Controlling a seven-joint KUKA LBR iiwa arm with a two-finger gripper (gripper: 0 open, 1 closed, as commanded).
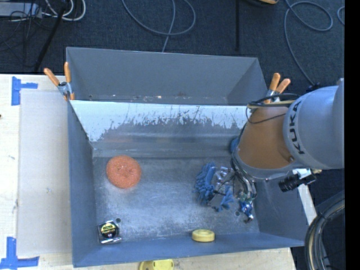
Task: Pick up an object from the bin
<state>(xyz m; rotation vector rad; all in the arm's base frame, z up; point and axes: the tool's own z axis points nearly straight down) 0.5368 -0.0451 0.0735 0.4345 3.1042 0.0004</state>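
Blue and ragged, a tangled bunch of soft-looking strands (207,183) lies on the floor of the grey metal bin (163,89), in its right half and near the sloping right wall. In the camera view the pincer (232,189) is down at floor level against the right side of this bunch, with the arm's orange cover (261,142) just above it. I cannot tell whether the pincer is spread or pressed together. Dark metal parts and blue strands overlap there, and nothing shows plainly as pinched.

The step in hand looks like taking hold of the bunch. It would go best if the grip closes on the thick middle rather than on a stray end, since a single strand could slip free. It should also sit low enough to gather several strands at once. The lift should then go straight up, because the right wall is close. Any correction is better made toward the bin's middle.

The bunch looks limp, light and uneven, with darker folds between its tufts. A small blue bit (246,210) lies just beside it toward the front right corner, and I cannot tell if it belongs to it. A round orange scouring pad (124,172), a tape measure (109,231) and a yellow disc (203,235) lie well apart, out of the way.
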